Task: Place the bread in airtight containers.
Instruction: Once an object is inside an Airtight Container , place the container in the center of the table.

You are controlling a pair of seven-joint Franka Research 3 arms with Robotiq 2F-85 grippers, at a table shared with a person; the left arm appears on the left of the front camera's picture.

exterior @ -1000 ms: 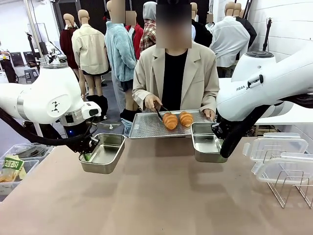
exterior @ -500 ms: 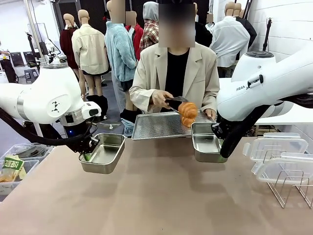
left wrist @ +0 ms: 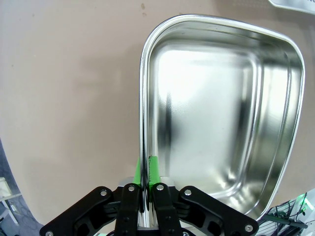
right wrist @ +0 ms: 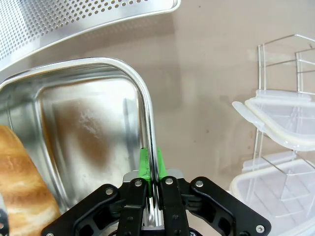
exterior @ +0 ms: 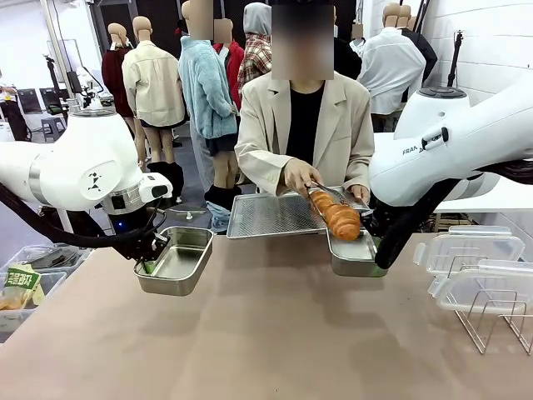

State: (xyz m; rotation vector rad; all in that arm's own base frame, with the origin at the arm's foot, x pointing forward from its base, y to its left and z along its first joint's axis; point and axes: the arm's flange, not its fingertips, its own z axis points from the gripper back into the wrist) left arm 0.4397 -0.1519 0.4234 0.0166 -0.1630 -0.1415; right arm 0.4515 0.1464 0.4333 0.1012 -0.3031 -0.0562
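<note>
"Now, what's changed on your screens in the last second?"

"The person's hand (exterior: 300, 173) has carried a bread (exterior: 339, 220) off the perforated tray (exterior: 266, 217) with tongs (exterior: 319, 191) and over the right tin (right wrist: 88, 118). In my right wrist view it shows at 8 o'clock. It's not released yet."

"And the grippers?"

"My right gripper (right wrist: 150, 160) pinches that tin's wall at 6 o'clock. My left gripper (left wrist: 146, 164) is clamped the same way on the left tin (left wrist: 216, 123), which is bare inside."

"Meaning?"

"I'd say one container is being filled. The left needs bread, and the lids (exterior: 466, 248) at 3 o'clock aren't on."
</note>
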